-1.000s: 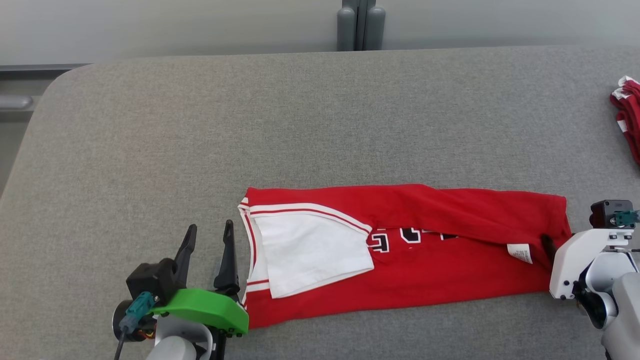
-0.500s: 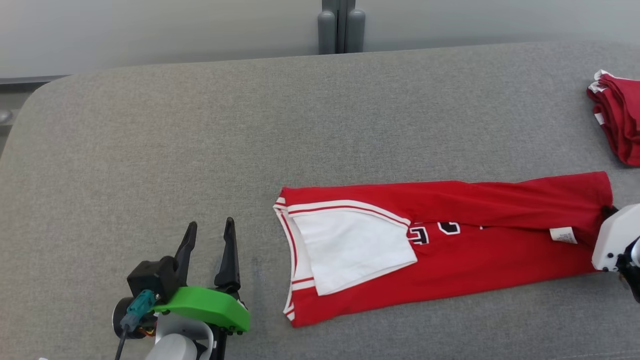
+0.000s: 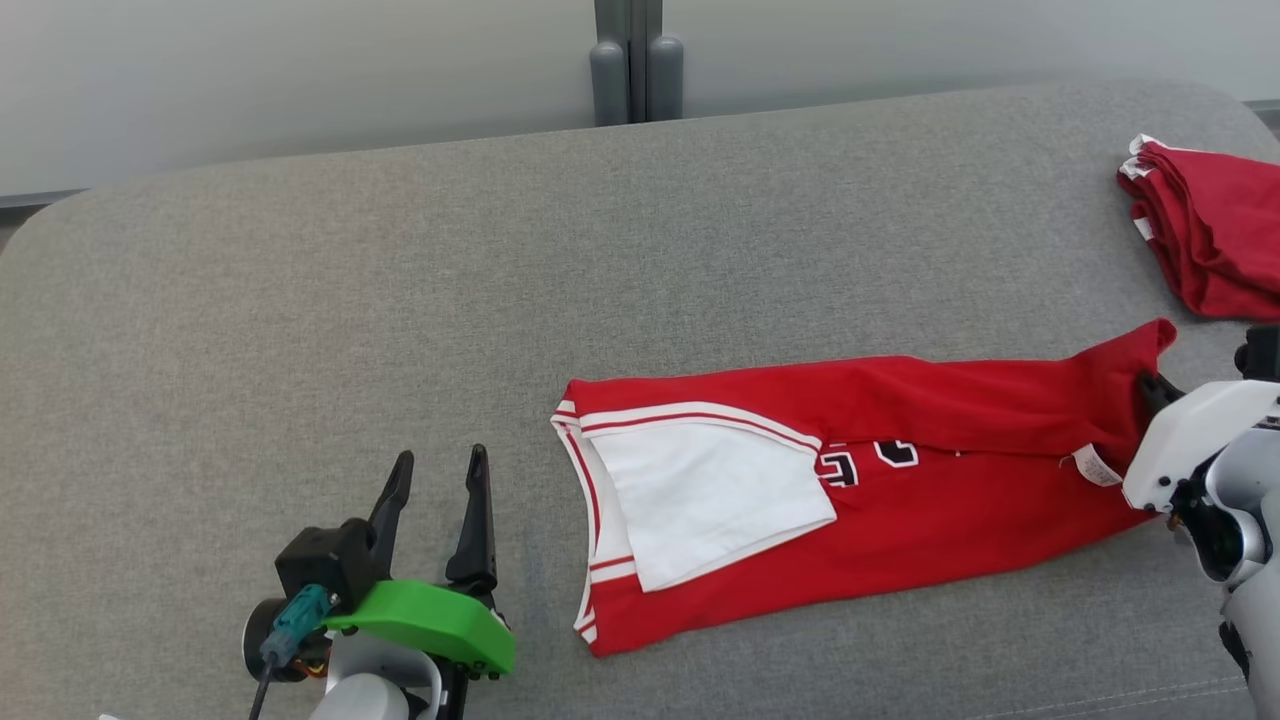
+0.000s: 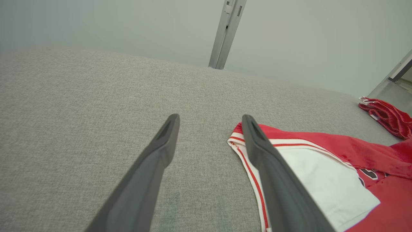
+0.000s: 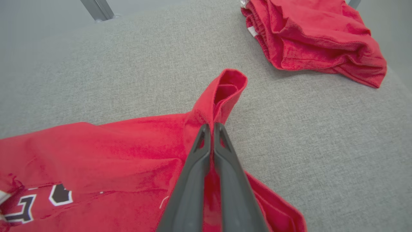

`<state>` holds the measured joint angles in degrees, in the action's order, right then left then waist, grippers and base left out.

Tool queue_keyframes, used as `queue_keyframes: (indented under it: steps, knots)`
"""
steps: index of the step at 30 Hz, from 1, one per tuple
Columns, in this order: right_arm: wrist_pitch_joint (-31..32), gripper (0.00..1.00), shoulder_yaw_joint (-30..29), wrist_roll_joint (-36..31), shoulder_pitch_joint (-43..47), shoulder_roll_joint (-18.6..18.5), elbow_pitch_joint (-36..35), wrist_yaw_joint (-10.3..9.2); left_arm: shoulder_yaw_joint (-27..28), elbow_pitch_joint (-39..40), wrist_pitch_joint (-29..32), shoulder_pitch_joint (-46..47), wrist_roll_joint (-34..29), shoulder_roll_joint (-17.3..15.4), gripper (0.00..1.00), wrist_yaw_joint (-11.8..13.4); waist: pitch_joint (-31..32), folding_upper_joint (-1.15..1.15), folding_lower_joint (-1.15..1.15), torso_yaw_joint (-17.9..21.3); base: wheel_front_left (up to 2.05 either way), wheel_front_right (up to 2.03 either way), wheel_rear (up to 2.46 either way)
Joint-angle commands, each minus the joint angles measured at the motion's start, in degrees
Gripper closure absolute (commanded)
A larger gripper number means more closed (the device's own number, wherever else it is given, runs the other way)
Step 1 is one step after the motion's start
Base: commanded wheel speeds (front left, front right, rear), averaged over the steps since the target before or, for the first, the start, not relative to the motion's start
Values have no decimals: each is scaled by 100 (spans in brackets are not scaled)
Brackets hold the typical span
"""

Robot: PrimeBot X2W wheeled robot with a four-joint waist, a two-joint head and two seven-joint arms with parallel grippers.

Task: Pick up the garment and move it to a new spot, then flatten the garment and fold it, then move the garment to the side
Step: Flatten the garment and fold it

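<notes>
A red jersey (image 3: 900, 470) with white trim and black lettering lies folded lengthwise on the grey padded table (image 3: 400, 320), neck end to the left. My right gripper (image 3: 1150, 390) is shut on its right hem, which puckers upward above the fingertips (image 5: 210, 129) in the right wrist view, where the jersey (image 5: 112, 151) spreads to the lower left. My left gripper (image 3: 435, 480) stands open at the lower left, apart from the jersey's neck edge. In the left wrist view the left gripper (image 4: 209, 120) holds nothing, and the jersey (image 4: 322, 167) lies to its right.
A second red garment (image 3: 1210, 235) lies bunched at the table's far right edge, also seen as a heap (image 5: 315, 35) and a small heap (image 4: 386, 116) in the wrist views. A grey post (image 3: 635, 65) stands behind the table against the wall.
The camera has turned right. My right gripper has dragged the jersey's hem to the right and slightly away, lifting that corner. The left gripper stays open in place.
</notes>
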<state>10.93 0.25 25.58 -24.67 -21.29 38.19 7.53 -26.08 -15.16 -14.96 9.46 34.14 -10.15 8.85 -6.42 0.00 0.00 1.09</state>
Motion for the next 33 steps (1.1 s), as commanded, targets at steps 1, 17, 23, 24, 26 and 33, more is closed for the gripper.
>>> queue_keyframes:
  steps: [1,17,23,24,26,33]
  knots:
    - [44,100,69,133,46,30,-174,-9,-16,-24,-21,-13,-45,4,0,-21,65,0,0,1,0,0,0]
    - [808,100,1472,965,682,509,-2713,-8,-52,-77,-24,-43,28,80,0,-61,231,0,0,-345,0,0,0]
    - [832,100,2122,1074,524,940,-2699,-7,-34,-79,-25,61,-4,117,0,-74,172,0,0,-566,0,0,0]
    - [832,100,2220,1065,505,980,-2641,-7,-34,-84,-21,73,-10,122,0,-75,160,0,0,-603,0,0,0]
    - [800,100,2382,1088,438,1077,-2501,-7,-26,-94,-21,97,-15,134,0,-87,137,0,0,-674,0,0,0]
    - [687,100,2840,1178,126,1295,-1929,-6,24,-128,-23,155,-48,204,0,-132,65,0,0,-838,0,0,0]
